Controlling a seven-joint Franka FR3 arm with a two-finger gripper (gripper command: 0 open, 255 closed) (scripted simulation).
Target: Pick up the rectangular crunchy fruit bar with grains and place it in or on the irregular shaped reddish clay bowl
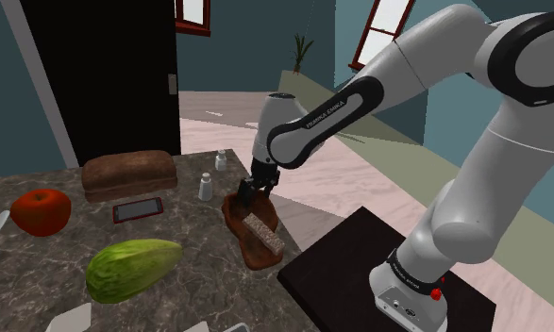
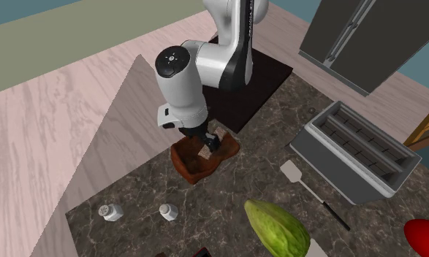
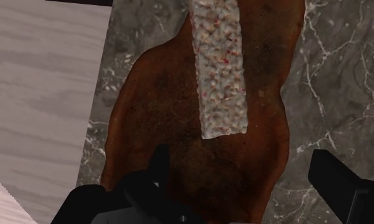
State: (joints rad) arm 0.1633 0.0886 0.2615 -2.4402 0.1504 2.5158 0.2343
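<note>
Bar (image 3: 220, 70): pale, grainy slab flecked with red, lying flat along the inside of the bowl, touched by neither finger.
Bowl (image 1: 239, 224): reddish-brown, uneven in outline, resting on the dark marbled counter (image 1: 194, 236) near the edge that faces the black stand (image 1: 345, 273).
Gripper (image 1: 250, 194): low over the bowl's end away from the stand, pointing down into it.
Jaws: spread well apart, clasping nothing; bar beyond the fingertips, not between them.
Step in hand: by the look of it, release done and withdrawal due; placing seemingly complete.
Doing it well: probably best to rise straight up and keep the fingers spread, so neither one catches the bar's near end or drags the bowl's wall.
Caution: no sideways sweep until well above the rim; the bowl looks light enough to slide toward the counter's edge if nudged.
Check worth making: bar seated fully inside, no end perched on the rim.
Cut off: bar's far end and the bowl's far lip, both running out of the wrist view.
Covered: much of the bar and the bowl's middle in the second exterior view, behind the wrist.
Hard to tell: fingertips against the dark bowl in the shoulder view; contact between finger and bowl wall uncertain.
</note>
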